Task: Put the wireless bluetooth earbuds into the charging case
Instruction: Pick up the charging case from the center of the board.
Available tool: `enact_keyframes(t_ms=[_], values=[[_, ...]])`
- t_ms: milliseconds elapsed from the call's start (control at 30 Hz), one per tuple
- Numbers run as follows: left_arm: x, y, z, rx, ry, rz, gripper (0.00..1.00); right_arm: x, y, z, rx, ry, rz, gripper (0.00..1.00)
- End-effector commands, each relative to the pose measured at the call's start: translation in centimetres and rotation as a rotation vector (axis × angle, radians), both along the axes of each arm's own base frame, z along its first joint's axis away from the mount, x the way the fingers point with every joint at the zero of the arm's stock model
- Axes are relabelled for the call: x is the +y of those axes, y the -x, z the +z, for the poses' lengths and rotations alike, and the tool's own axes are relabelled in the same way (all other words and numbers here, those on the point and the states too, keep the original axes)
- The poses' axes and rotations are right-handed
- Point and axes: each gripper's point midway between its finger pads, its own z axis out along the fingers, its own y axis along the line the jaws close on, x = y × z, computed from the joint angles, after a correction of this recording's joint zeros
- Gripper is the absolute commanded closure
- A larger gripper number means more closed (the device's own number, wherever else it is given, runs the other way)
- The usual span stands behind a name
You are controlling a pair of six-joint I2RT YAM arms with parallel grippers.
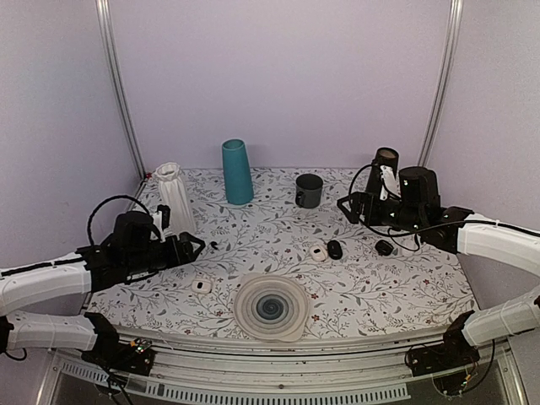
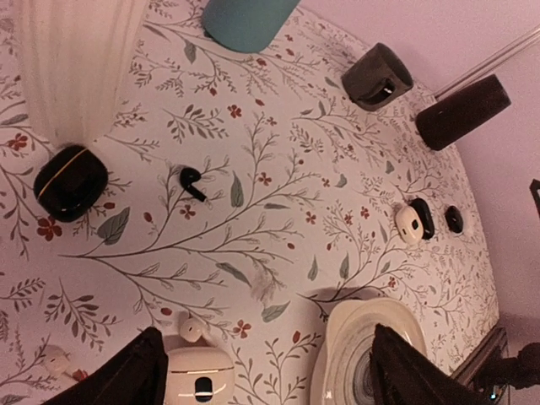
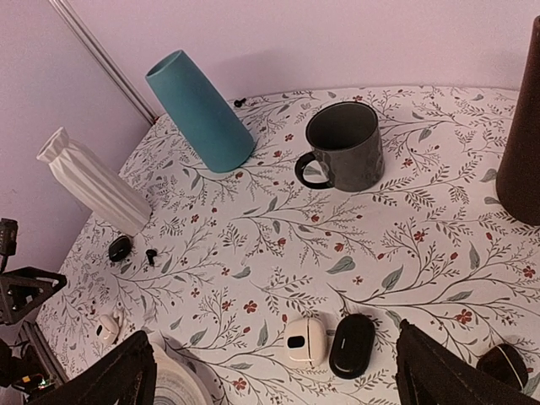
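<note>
A small white charging case (image 2: 200, 377) lies on the floral table between my left fingers, near the left one; it also shows in the top view (image 1: 201, 286). One white earbud (image 2: 192, 329) lies just beyond it and another (image 2: 55, 361) lies off to its left. A second white case (image 3: 305, 340) lies mid-table beside a black oval case (image 3: 352, 344); it also shows in the top view (image 1: 318, 251). My left gripper (image 2: 270, 381) is open and empty above the table. My right gripper (image 3: 278, 381) is open and empty, hovering at the back right (image 1: 344, 207).
A ribbed white plate (image 1: 271, 308) sits at the front centre. A white vase (image 1: 175, 198), teal vase (image 1: 237, 171), grey mug (image 1: 309, 191) and dark cylinder (image 1: 386, 160) stand at the back. A black case (image 2: 70, 181), black earbud (image 2: 192, 183) and another black case (image 1: 384, 247) lie around.
</note>
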Motion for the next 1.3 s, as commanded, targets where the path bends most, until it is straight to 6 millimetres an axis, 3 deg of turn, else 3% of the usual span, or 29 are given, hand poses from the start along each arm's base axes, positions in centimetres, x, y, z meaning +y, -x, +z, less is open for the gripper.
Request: enact_keyframes(t_ms=[0, 133, 367, 667, 933, 1267], values=[[1.6, 1.6, -4.6, 0.155, -0.090, 0.063, 0.18, 0.7, 0.1, 0.0, 0.005, -0.020, 0.028, 0.01], [1.5, 2.8, -7.0, 0.228, -0.193, 0.078, 0.19, 0.9, 0.2, -0.1, 0.011, -0.028, 0.039, 0.01], [0.5, 3.4, -9.5, 0.280, -0.289, 0.068, 0.18, 1.0, 0.4, -0.1, 0.008, -0.032, 0.049, 0.01], [0.2, 3.6, -10.4, 0.281, -0.420, 0.050, 0.18, 0.7, 0.8, 0.3, -0.014, -0.038, 0.052, 0.01], [-1.3, 3.4, -11.0, 0.267, -0.551, -0.002, 0.18, 0.8, 1.0, 0.4, -0.017, -0.045, 0.060, 0.01], [-0.5, 3.9, -12.5, 0.288, -0.578, 0.010, 0.24, 1.0, 1.5, 0.2, -0.011, -0.063, 0.080, 0.01]])
